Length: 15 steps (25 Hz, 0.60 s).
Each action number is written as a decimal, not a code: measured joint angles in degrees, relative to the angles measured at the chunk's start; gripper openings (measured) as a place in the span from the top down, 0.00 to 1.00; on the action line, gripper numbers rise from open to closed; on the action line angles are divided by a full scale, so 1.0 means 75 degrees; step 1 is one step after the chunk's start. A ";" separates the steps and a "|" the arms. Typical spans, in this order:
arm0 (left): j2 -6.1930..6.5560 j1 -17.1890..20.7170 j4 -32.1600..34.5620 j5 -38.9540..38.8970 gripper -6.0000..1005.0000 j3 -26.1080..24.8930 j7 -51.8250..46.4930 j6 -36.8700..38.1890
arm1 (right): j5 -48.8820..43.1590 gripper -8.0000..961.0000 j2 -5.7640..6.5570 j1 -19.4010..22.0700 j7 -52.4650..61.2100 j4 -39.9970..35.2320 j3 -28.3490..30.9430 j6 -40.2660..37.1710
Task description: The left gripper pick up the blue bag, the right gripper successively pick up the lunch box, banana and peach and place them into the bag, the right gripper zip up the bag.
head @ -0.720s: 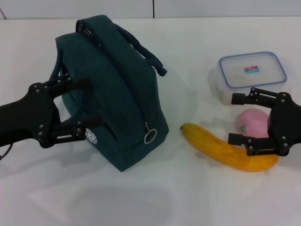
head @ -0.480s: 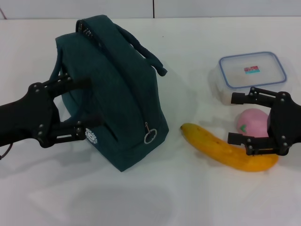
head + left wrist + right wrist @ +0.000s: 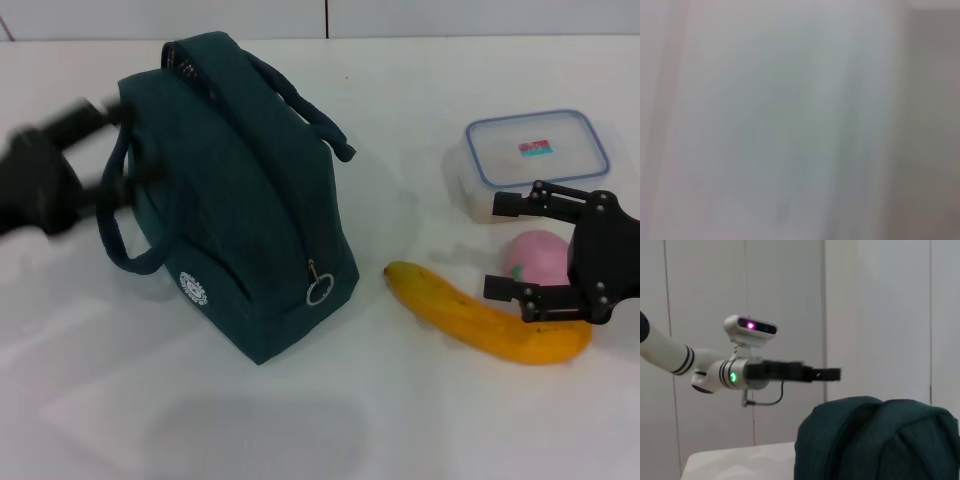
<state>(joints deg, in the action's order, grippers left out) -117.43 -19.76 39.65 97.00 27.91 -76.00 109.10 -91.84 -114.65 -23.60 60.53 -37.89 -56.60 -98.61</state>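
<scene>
from the head view, the blue bag (image 3: 235, 190) stands on the desk (image 3: 330, 410) just right of the blurred left tool (image 3: 45, 175); i cannot tell its state. the right tool (image 3: 505, 247) is apart over the peach (image 3: 537, 255). from the right wrist view, the left tool (image 3: 832, 373) hangs above the bag (image 3: 875, 440).

Head view looking down, right wrist sideways (sharing the blue bag (image 3: 240, 200))
</scene>
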 joint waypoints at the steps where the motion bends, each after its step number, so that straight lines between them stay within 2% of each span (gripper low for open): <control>1: 0.0020 -0.0064 0.0030 0.0007 0.11 -0.0171 -0.0470 -0.0302 | 0.0004 0.11 0.0001 0.0017 0.0001 0.0000 0.0002 0.0020; 5: 0.0213 -0.0377 0.0504 0.0386 0.11 -0.0262 -0.2705 -0.1319 | 0.0028 0.11 0.0003 0.0066 0.0003 0.0004 0.0100 0.0040; 6: 0.0213 -0.0377 0.0504 0.0386 0.11 -0.0262 -0.2705 -0.1319 | 0.0028 0.11 0.0001 0.0085 0.0003 0.0010 0.0149 0.0046; 7: 0.0239 -0.0472 0.0721 0.0623 0.11 -0.0251 -0.3232 -0.1410 | 0.0028 0.11 -0.0003 0.0104 0.0002 0.0013 0.0175 0.0052; 8: 0.0262 -0.0671 0.1353 0.1261 0.11 -0.0246 -0.4664 -0.1533 | 0.0031 0.11 -0.0008 0.0145 -0.0004 0.0017 0.0212 0.0069; 11: 0.0274 -0.0780 0.1985 0.1748 0.11 -0.0244 -0.5940 -0.1558 | 0.0050 0.11 -0.0015 0.0210 -0.0043 0.0027 0.0287 0.0123; 15: 0.0350 -0.0752 0.3495 0.2174 0.11 -0.0011 -0.8229 -0.1345 | 0.0052 0.11 -0.0015 0.0253 -0.0072 0.0083 0.0517 0.0152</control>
<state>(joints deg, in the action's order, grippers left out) -114.80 -25.41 65.86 113.31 27.82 -137.72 99.01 -91.45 -114.76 -21.70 59.99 -37.26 -52.72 -97.47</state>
